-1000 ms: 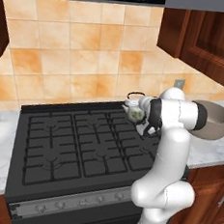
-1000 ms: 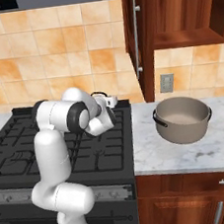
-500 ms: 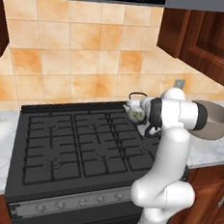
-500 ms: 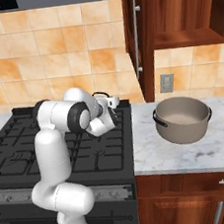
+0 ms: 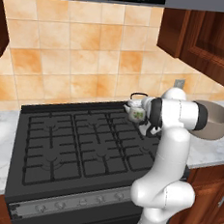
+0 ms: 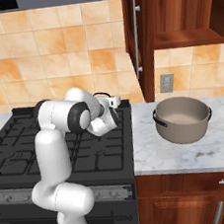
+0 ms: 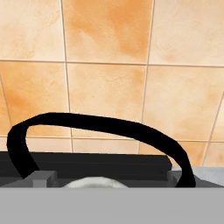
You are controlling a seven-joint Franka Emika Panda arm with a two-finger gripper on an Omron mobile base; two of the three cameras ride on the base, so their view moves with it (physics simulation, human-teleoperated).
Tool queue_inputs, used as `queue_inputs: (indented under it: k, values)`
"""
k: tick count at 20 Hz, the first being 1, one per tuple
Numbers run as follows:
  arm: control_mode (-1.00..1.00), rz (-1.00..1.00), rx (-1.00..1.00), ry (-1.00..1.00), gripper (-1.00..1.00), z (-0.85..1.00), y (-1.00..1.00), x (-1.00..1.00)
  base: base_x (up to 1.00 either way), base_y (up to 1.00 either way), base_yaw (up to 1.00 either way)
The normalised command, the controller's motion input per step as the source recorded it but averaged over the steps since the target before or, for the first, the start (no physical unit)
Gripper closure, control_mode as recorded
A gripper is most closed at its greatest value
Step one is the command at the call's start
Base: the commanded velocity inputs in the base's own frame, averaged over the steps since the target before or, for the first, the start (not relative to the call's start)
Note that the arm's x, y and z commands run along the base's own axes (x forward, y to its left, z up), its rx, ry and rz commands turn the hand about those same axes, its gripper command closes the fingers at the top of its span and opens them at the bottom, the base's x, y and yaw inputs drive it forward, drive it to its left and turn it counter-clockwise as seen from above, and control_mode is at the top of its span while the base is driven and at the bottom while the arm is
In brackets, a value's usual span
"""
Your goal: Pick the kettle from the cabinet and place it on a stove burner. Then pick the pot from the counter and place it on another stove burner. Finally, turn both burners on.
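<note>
Your kettle (image 5: 136, 111) sits upright on the back-right burner (image 5: 132, 121) of the black gas range (image 5: 57, 147), close to the tiled backsplash (image 5: 80, 57). In the hand view its black arched handle (image 7: 100, 127) spans the frame. Your gripper (image 6: 114, 103) hangs at the kettle, jaws spread wide, nothing held. The pot (image 6: 182, 119) rests on the marble counter (image 6: 154, 153) right of the range. Above it, the wooden cabinet (image 6: 181, 11) stands open, its door (image 6: 135, 36) edge-on.

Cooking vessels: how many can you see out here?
2. The kettle sits on the stove's back right burner; the pot stands on the counter right of the stove. None seem hidden.
</note>
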Motion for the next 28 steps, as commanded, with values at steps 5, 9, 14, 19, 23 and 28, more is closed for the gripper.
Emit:
queue_inputs:
  k: [5,9,14,19,23,28]
  values:
    - [-1.0,0.0,0.0,0.0,-1.0,0.0,-0.05,-0.01,0.0,0.0,0.0]
    - [-1.0,0.0,0.0,0.0,-1.0,0.0,-0.01,-0.02,0.0,0.0,0.0]
    - [-1.0,0.0,0.0,-0.03,-1.0,0.0,0.0,-0.06,0.0,0.0,0.0]
    - [-1.0,0.0,0.0,-0.06,-1.0,0.0,0.0,-0.16,0.0,0.0,0.0]
    - [-1.0,0.0,0.0,-0.07,-1.0,0.0,0.0,-0.26,0.0,0.0,0.0]
    - [-1.0,0.0,0.0,-0.04,-1.0,0.0,0.0,-0.3,0.0,0.0,0.0]
